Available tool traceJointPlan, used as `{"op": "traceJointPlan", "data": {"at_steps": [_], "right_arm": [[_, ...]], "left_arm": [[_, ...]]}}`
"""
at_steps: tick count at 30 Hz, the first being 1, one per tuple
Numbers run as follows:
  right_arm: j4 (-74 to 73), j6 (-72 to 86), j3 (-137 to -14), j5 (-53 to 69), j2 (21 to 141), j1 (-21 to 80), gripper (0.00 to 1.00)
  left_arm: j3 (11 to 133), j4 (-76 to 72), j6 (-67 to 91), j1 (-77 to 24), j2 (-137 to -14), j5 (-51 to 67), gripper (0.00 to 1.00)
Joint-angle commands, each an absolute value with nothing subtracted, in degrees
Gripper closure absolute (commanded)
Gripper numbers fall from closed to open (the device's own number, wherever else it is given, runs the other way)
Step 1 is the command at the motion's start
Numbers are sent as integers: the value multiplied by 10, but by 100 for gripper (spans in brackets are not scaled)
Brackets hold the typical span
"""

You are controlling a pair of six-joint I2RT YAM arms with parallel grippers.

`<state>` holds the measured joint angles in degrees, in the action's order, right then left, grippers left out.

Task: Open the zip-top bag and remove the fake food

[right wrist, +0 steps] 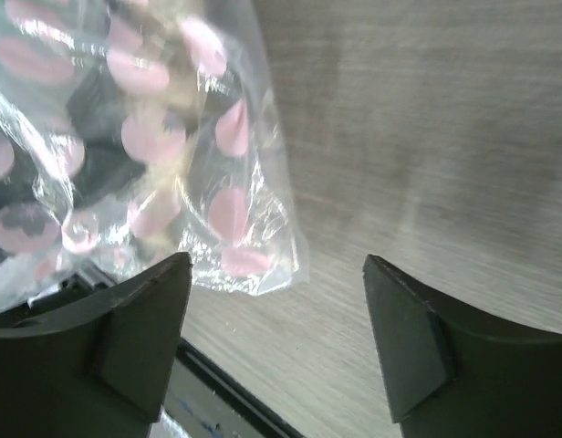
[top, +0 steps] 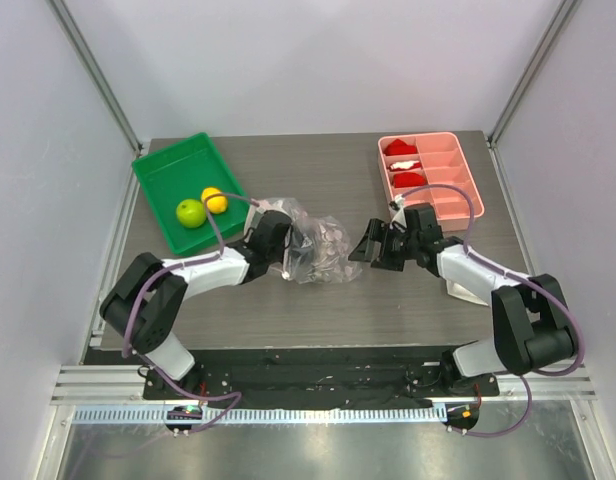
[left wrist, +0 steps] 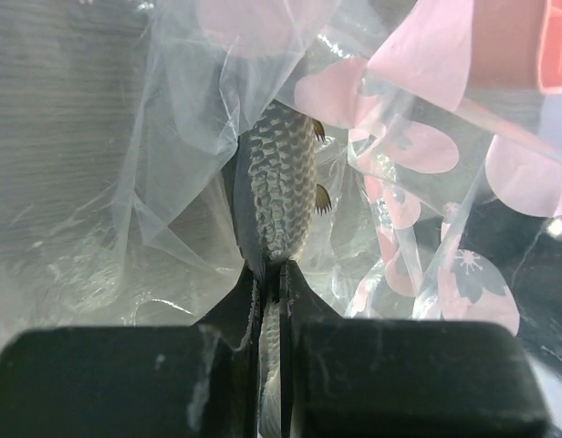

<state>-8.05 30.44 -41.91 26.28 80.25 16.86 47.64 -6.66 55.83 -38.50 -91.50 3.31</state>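
The bag (top: 323,250) lies crumpled mid-table, the clenched left gripper at its left side holding the fake fish by the tail, the right gripper (top: 368,247) (jaws spread, holding nothing) just right of it, the fruits (top: 191,212) in the tray (top: 183,170).

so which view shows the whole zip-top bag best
Top external: it alone takes in the whole crumpled zip-top bag. Left wrist shows some film around the fake fish pinched in the left end effector; right wrist shows just a pink-dotted corner.
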Motion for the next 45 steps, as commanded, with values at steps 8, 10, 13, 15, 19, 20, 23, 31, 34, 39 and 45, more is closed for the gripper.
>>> {"op": "traceJointPlan", "data": {"at_steps": [8, 10, 13, 15, 19, 20, 23, 31, 34, 39, 45], "right_arm": [[5, 316, -437, 222, 871, 169, 17], [5, 310, -471, 206, 893, 168, 16], [21, 326, -523, 237, 960, 168, 26], [53, 359, -538, 269, 1001, 172, 33], [88, 374, -547, 281, 1028, 191, 39], [90, 375, -548, 281, 1032, 194, 41], [97, 379, -555, 287, 1045, 197, 49], [98, 378, -561, 298, 1063, 208, 67], [99, 377, -559, 301, 1067, 211, 70], [100, 376, -557, 303, 1074, 212, 70], [102, 377, -559, 307, 1078, 220, 74]], "left_arm": [[477, -116, 564, -393, -974, 48, 100], [462, -124, 548, -399, -974, 27, 100], [446, -151, 540, -403, -980, 25, 99], [442, -163, 535, -402, -982, 21, 83], [455, -152, 523, -402, -977, 4, 69], [460, -147, 521, -403, -977, -17, 65], [467, -139, 520, -402, -973, -34, 55], [458, -163, 523, -402, -963, -47, 69], [449, -178, 526, -402, -955, -49, 75], [437, -206, 525, -403, -948, -53, 80], [440, -231, 534, -404, -968, -33, 78]]}}
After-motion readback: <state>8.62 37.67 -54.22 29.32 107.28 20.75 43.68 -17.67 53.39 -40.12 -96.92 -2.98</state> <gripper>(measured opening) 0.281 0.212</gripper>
